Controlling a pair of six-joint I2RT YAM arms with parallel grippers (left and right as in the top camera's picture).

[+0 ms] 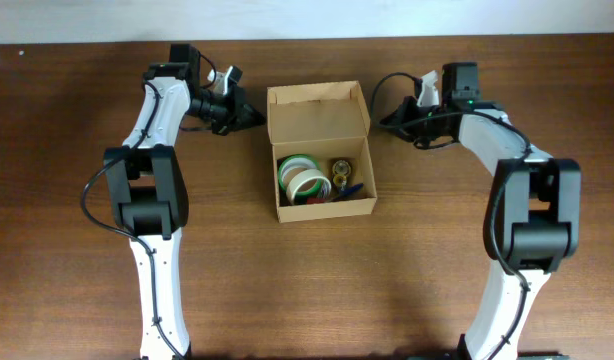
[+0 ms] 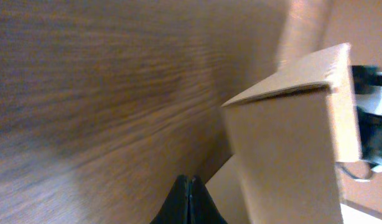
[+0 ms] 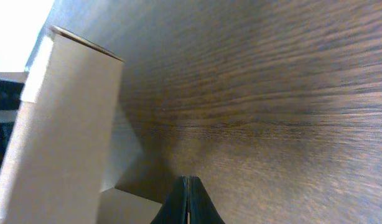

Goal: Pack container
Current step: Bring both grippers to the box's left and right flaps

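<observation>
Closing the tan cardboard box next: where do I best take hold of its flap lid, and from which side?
Take the flap lid by its free far edge near a corner, coming from the side. It stands open, hinged on the back wall of the plain tan cardboard box, leaving that thin edge exposed beside the left gripper and right gripper. Both are shut; open one first.
</observation>
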